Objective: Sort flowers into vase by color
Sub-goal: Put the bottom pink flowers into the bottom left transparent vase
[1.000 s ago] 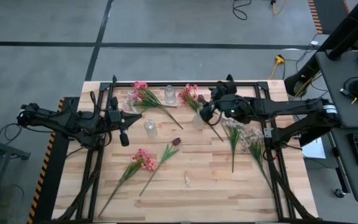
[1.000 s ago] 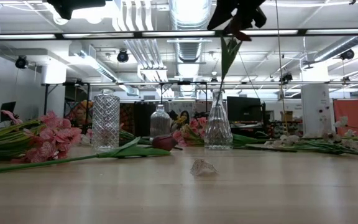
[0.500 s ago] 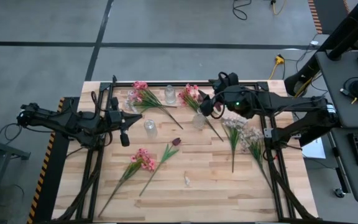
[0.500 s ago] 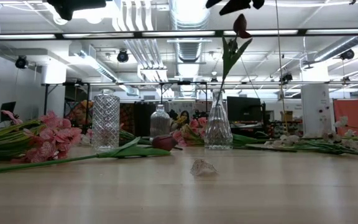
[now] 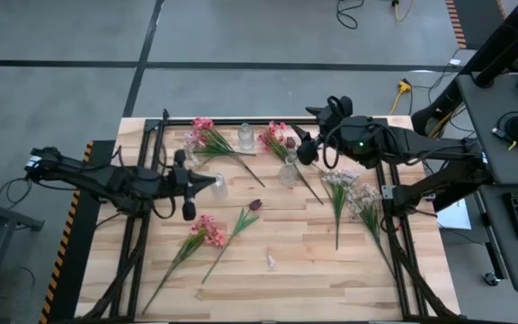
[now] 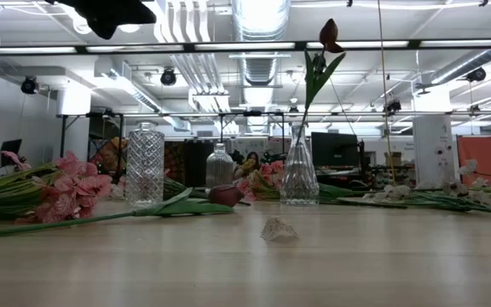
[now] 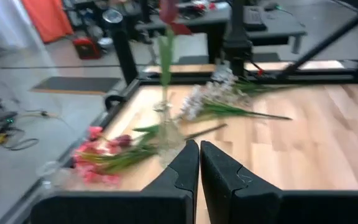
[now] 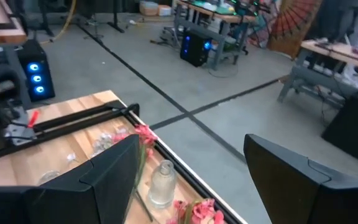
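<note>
A dark red tulip (image 6: 328, 34) stands upright with its stalk in the clear flared vase (image 6: 298, 177); the same vase (image 5: 288, 174) shows in the high view. A second red tulip (image 5: 254, 205) lies flat on the table near a pink stem (image 5: 207, 230). More pink flowers (image 5: 207, 135) lie at the far edge, and white flowers (image 5: 349, 193) lie to the right. My right gripper (image 5: 300, 151) hangs open high above the flared vase and holds nothing (image 8: 191, 180). My left gripper (image 5: 200, 183) is shut and empty (image 7: 199, 168), just left of the textured vase (image 5: 217, 185).
A small clear bottle (image 5: 245, 137) stands at the far edge between two pink bunches, one of them (image 5: 275, 139) behind the flared vase. A small pale scrap (image 5: 271, 261) lies toward the near edge. Black frame rails (image 5: 142, 234) run along the table's sides.
My right gripper has risen away from the tulip's bloom and out of the low view's top. The tulip stays upright in the flared vase. My left gripper has moved toward the table's right, closer to the textured vase, and sunk slightly.
</note>
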